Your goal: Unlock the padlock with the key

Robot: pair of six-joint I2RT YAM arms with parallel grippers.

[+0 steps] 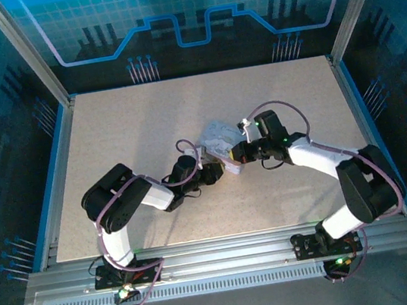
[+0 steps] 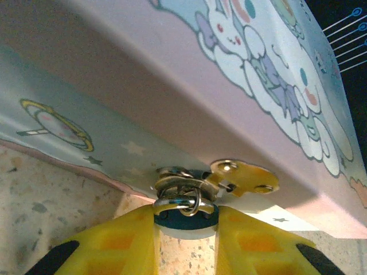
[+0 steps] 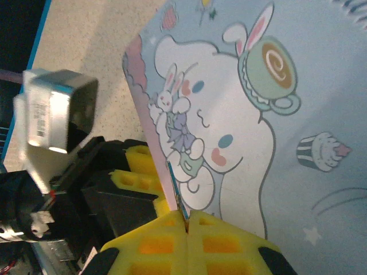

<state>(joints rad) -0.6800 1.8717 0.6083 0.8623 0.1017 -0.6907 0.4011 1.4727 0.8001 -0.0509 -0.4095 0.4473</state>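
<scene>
The padlock [image 2: 182,224] is a small dark round disc with silvery rings [image 2: 182,197] on top, tucked under the edge of the lavender cartoon box [image 2: 258,74]. My left gripper [image 2: 186,216] is shut on the lock, with a yellow finger on each side of it. A yellowish metal tab [image 2: 245,176] sticks out beside the rings. In the right wrist view the key [image 3: 177,188] shows edge-on as a thin dark sliver. My right gripper [image 3: 187,216] is shut on it at the box's front edge [image 3: 150,149]. From above, the left gripper [image 1: 218,171] and right gripper [image 1: 234,158] meet at the box [image 1: 217,139].
The box sits tilted at mid-table on the speckled tabletop [image 1: 131,132]. The left arm's fingers [image 3: 136,167] and its grey wrist camera [image 3: 57,114] crowd close to the left of my right gripper. Metal rails [image 1: 219,257] line the near edge.
</scene>
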